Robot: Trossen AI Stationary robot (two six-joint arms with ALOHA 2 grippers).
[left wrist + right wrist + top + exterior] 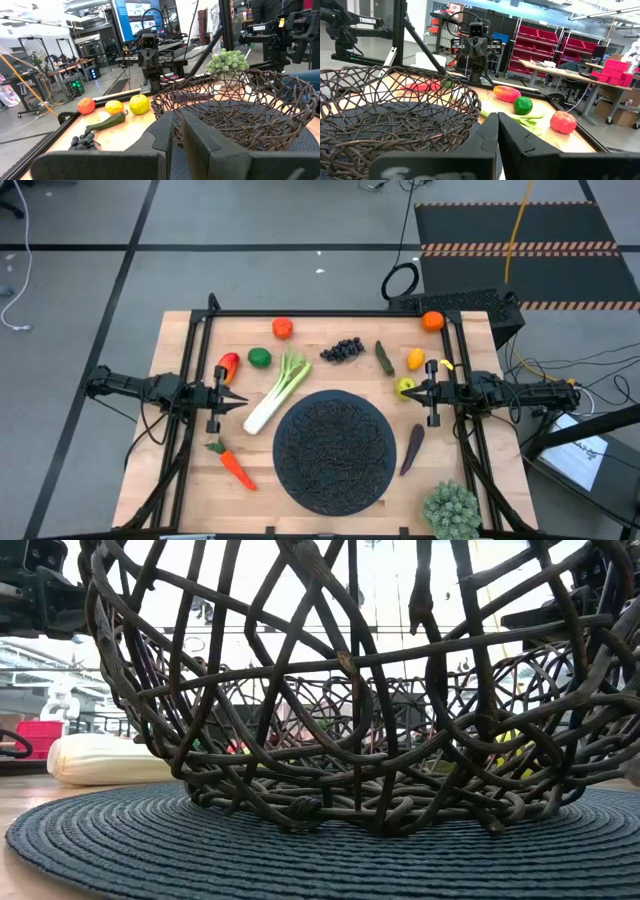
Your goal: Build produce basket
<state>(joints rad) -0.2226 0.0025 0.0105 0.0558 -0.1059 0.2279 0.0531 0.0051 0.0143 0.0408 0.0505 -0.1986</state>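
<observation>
The basket (333, 450) sits mid-table toward the near edge, with nothing inside it (its open weave fills the low view). The produce lies around it: leek (276, 393) just beside its left rim, carrot (235, 467) nearer the left corner, eggplant (411, 450) just right. Grapes (342, 350), lime (259, 358) and tomato (282, 328) lie beyond. The left gripper (238, 400) and right gripper (408, 392) flank the basket, fingers pressed together, holding nothing.
</observation>
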